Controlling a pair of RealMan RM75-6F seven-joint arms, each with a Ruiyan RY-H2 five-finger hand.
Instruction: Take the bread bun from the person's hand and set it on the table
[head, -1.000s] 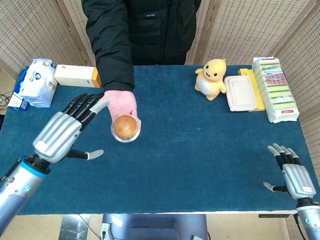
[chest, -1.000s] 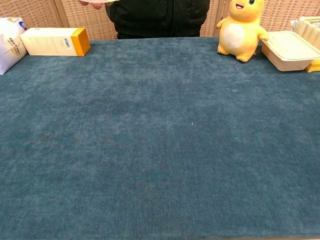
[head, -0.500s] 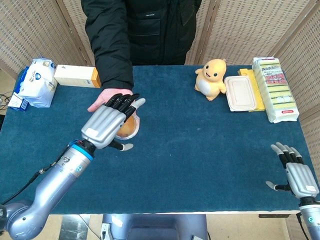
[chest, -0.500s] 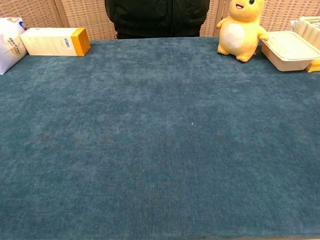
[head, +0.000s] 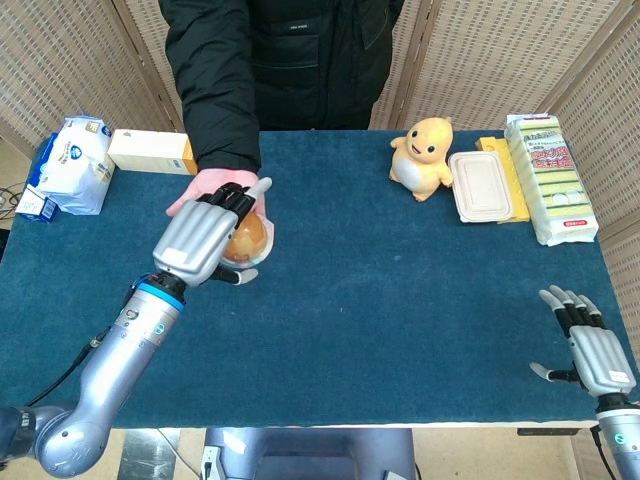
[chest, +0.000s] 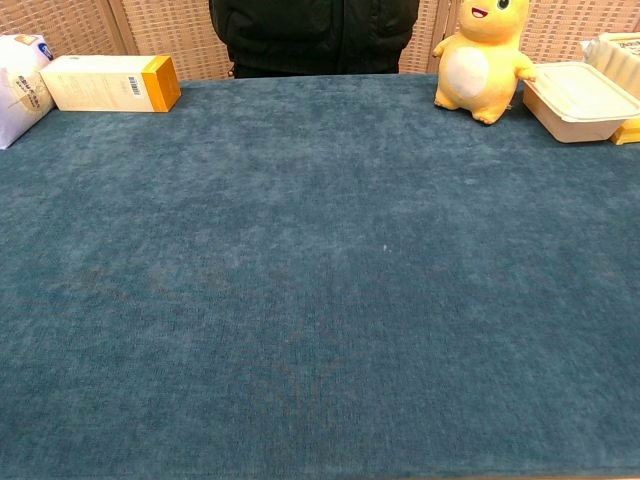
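Note:
The bread bun (head: 249, 239), golden and in a clear wrapper, lies on the person's open palm (head: 196, 189) over the left part of the blue table (head: 400, 290). My left hand (head: 203, 240) covers the bun from the near side, with its fingers curled over it and the thumb below. About half of the bun is hidden under the hand. My right hand (head: 590, 348) hovers over the table's near right corner, fingers spread, holding nothing. The chest view shows neither hand nor the bun.
A white bag (head: 72, 163) and an orange-ended box (head: 152, 152) lie at the back left. A yellow plush toy (head: 424, 157), a lidded container (head: 480, 186) and a sponge pack (head: 550, 176) stand at the back right. The person's dark-sleeved arm (head: 215, 90) reaches in from the back.
My left hand swung in from the left and closed its fingers over the bun on the person's palm. Palm, bun and hand then shifted slightly back and left. The right hand barely moved.

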